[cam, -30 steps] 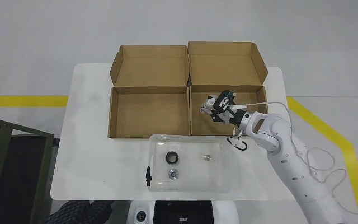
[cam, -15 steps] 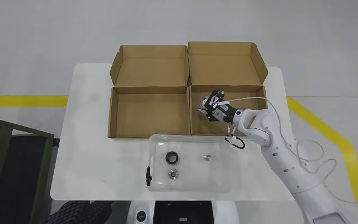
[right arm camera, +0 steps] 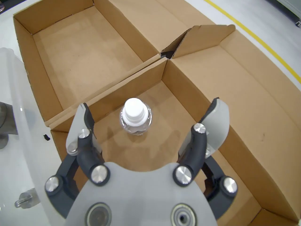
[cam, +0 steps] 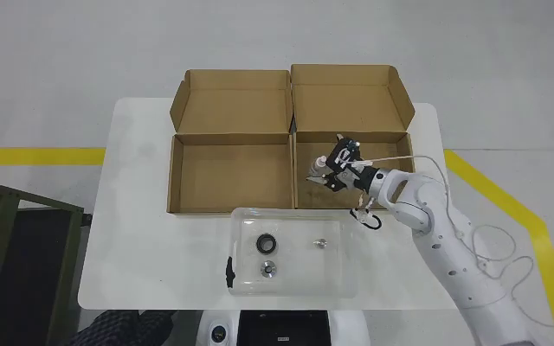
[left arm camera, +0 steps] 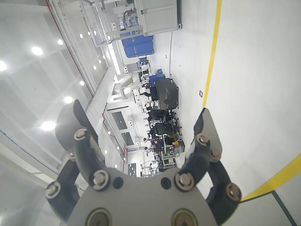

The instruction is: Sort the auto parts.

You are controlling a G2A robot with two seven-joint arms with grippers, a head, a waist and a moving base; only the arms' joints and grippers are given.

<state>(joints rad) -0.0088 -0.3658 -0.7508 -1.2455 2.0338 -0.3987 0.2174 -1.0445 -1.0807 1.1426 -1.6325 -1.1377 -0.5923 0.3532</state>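
– Taking it from the biggest down: what is on the white table (cam: 138, 225)?

– Two open cardboard boxes sit side by side. The left box (cam: 229, 177) is bare inside. Nearer the robot there is a clear plastic bin (cam: 342, 259).

– And which step is in hand?

– The drop-off, I'd judge. The right gripper (right arm camera: 151, 108) hangs over the right box (cam: 381, 177) with its fingers spread wide. A small clear bottle (right arm camera: 135, 118) with a white cap stands upright on the box floor between them. It touches neither finger and is near the wall next to the left box.

– So what does the next move call for?

– Probably a straight lift, so that no finger clips the bottle, which looks easy to tip. After that, a trip to the bin for another part. A black ring (cam: 267, 245), a round metal part (cam: 269, 269) and a small metal stud (cam: 320, 243) lie in it, well apart. A black piece (cam: 229, 272) sits at the bin's left wall.

– What does each view add?

– The top view lays out both boxes and what is in the bin, but there the bottle is a pale speck beside the arm. The right wrist view settles the gap on each side of the cap. The left wrist view has the left gripper (left arm camera: 140, 108) pointing out into the hall, fingers apart and nothing between them.
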